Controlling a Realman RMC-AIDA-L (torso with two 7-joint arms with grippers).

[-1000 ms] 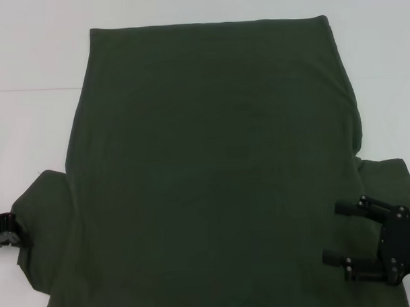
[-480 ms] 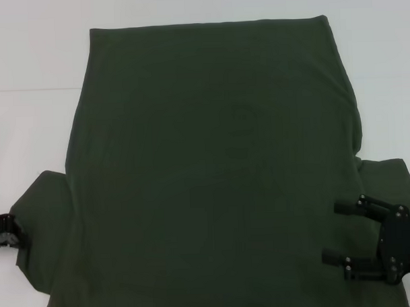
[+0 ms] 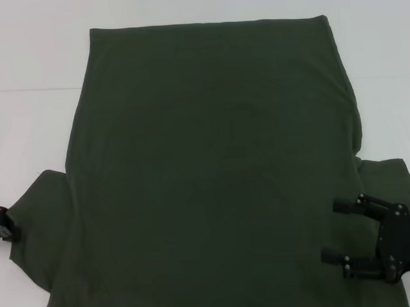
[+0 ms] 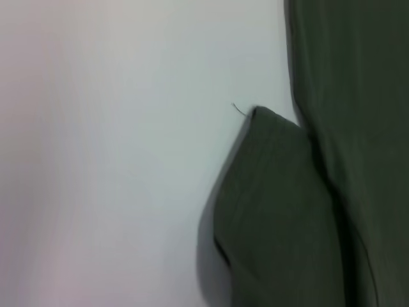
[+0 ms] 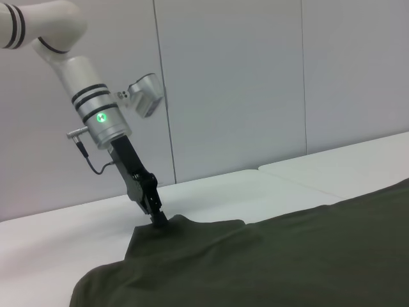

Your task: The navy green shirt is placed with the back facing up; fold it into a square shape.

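Big dark olive-green cotton t-shirt (image 3: pixel 212 173), limp and light, spread across the white table (image 3: pixel 26 59).
Left gripper (image 5: pixel 156 216) pinches the left sleeve hem near the table's left edge; right gripper (image 3: pixel 334 231) hovers wide-jawed over the right sleeve; hems are the handholds.

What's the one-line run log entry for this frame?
shirt: navy green shirt flat on table, unfolded | left gripper: at left sleeve edge, tips on cloth | right gripper: open, over right sleeve side
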